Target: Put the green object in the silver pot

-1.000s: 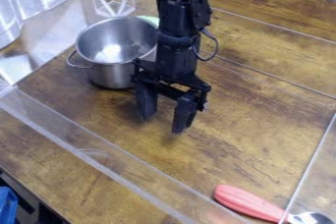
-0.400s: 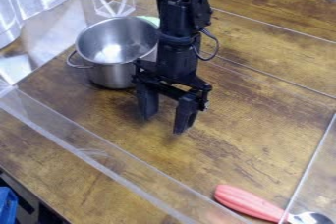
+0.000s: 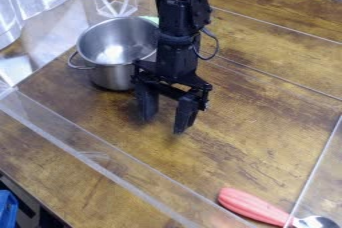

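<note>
Change: since the earlier frames the black robot gripper (image 3: pixel 166 117) is being seen shifted slightly left and up; nothing else is being seen displaced.
Gripper: being held vertical over the brown wooden tabletop (image 3: pixel 254 82), fingertips close above the wood, just right of and in front of the pot.
Jaws: being held apart, open gap visible between the two black fingers (image 3: pixel 186 115); nothing is being gripped.
Pot: the round shiny silver steel pot (image 3: pixel 114 51) is being seen upright on the tabletop, back left, just beside the arm; interior is being seen bare where visible.
Green object: a small green patch (image 3: pixel 151 21) is being glimpsed behind the pot's right rim, mostly hidden by the arm; contact with the pot cannot be told.
Spoon: the red-handled spoon (image 3: pixel 257 207) is being seen lying at the front right edge, well apart from the gripper.
Barrier: a clear plastic strip (image 3: pixel 94 152) is being seen running along the front of the table.
</note>
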{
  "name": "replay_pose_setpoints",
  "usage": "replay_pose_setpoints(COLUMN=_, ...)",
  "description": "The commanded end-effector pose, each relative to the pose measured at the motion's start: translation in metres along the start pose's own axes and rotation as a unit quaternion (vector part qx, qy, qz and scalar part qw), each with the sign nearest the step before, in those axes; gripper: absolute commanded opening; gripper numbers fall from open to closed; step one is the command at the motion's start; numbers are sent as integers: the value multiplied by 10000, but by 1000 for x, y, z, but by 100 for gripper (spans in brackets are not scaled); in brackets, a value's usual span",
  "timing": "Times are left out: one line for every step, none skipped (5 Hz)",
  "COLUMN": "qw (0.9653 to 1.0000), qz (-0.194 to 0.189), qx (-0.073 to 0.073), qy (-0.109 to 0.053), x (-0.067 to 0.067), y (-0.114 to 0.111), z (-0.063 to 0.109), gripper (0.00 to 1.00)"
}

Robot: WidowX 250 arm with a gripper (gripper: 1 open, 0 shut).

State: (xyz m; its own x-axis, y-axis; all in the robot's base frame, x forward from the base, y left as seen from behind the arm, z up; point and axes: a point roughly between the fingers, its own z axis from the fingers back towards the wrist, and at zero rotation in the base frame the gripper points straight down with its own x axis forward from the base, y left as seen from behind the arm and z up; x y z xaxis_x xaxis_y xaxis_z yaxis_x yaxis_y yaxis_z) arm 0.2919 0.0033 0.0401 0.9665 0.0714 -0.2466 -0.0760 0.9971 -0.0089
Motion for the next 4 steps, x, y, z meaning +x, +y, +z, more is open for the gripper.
replay_pose_setpoints(qw=9998, qz=89, qx=-47, qy=-199, x=2, y=5, z=10, gripper=0)
replay_pose_setpoints(qw=9997, qz=100, qx=-63, qy=-209, x=2, y=5, z=9, gripper=0)
replay_pose_setpoints(qw=9997, qz=111, qx=-78, qy=-219, x=3, y=6, z=9, gripper=0)
replay_pose_setpoints(qw=9996, qz=127, qx=-76, qy=-221, x=3, y=6, z=9, gripper=0)
